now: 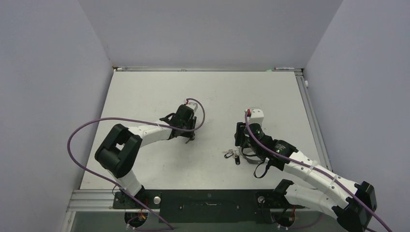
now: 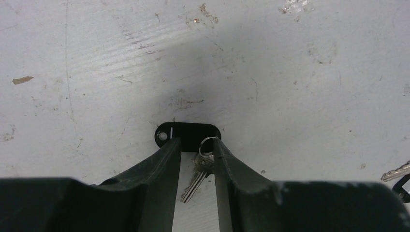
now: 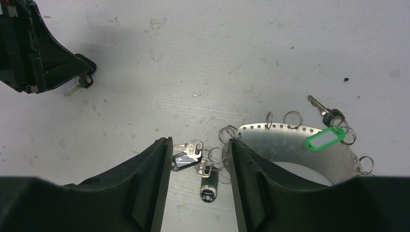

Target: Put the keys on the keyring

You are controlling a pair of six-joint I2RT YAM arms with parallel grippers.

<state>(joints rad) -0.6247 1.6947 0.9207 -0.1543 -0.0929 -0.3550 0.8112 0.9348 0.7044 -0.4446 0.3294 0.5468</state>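
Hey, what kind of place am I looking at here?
Probably a robotics lab test cell: a left arm and right arm bolted at the edge of a scuffed white table, plain grey walls closing it in, and purple cables looping from the arms.

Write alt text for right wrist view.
Open black fingers of the right gripper straddle a cluster of silver keys with black tags on a white table. Beside them lies a curved perforated silver keyring band with a green plastic tag; the left gripper sits top left over another key.
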